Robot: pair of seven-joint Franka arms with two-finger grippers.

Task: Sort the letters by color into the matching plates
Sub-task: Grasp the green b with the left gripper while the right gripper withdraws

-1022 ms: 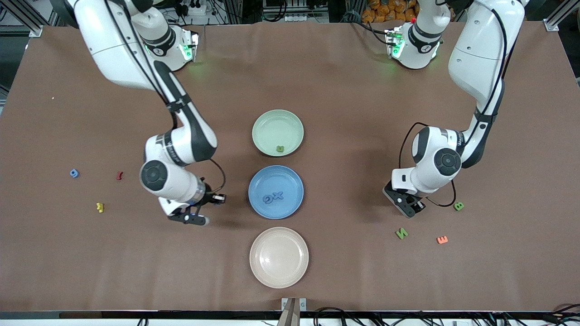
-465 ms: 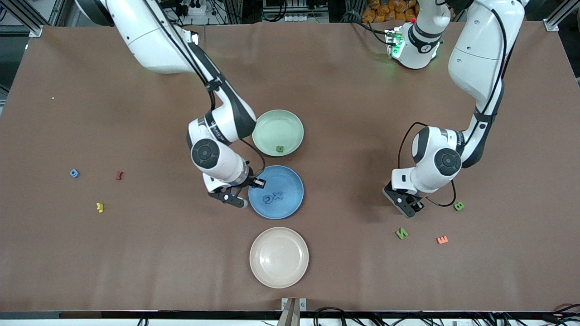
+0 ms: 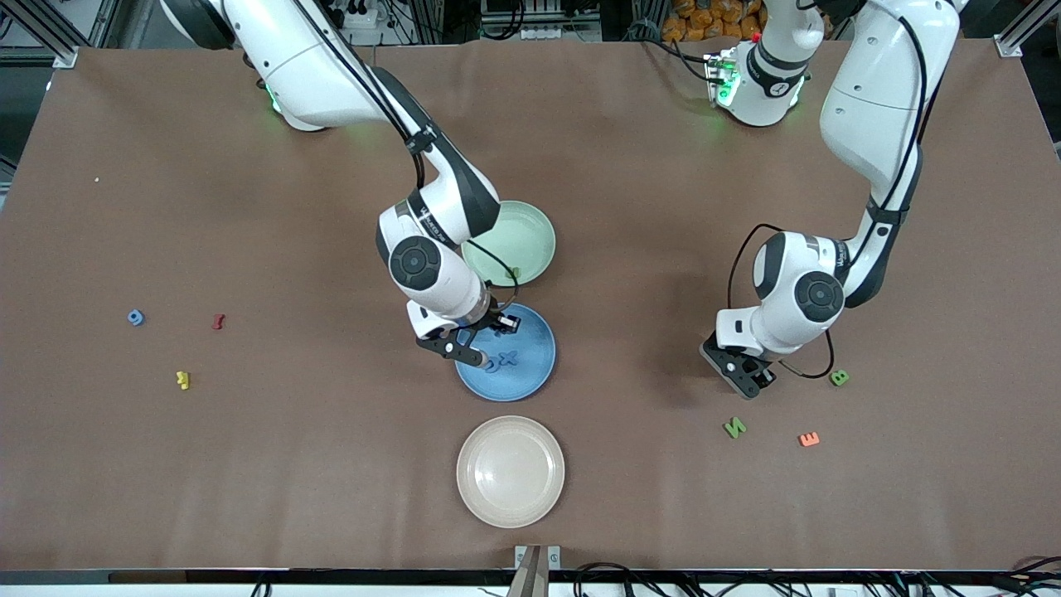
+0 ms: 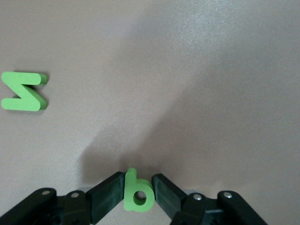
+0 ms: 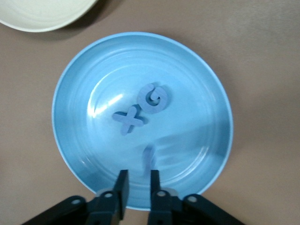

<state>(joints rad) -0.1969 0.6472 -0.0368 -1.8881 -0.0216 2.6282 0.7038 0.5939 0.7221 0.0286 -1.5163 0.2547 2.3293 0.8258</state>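
Note:
My right gripper (image 5: 138, 173) hangs over the blue plate (image 3: 535, 377) with its jaws a little apart and nothing between them. A blurred blue letter (image 5: 148, 157) shows just off its fingertips, over the plate. A blue X (image 5: 127, 119) and a blue G (image 5: 153, 97) lie in that plate. My left gripper (image 4: 138, 178) is down at the table near the left arm's end, shut on a small green letter (image 4: 137, 199). The pale green plate (image 3: 526, 232) holds one green letter (image 3: 514, 271). The beige plate (image 3: 510, 471) holds nothing.
A green N (image 3: 734, 427), an orange E (image 3: 809, 439) and a green B (image 3: 839, 378) lie round my left gripper (image 3: 750, 381). At the right arm's end lie a blue letter (image 3: 135, 317), a red one (image 3: 218, 321) and a yellow one (image 3: 183, 380).
My right arm swung from beside the blue plate to over it, and its jaws parted. The left arm stayed where it was.

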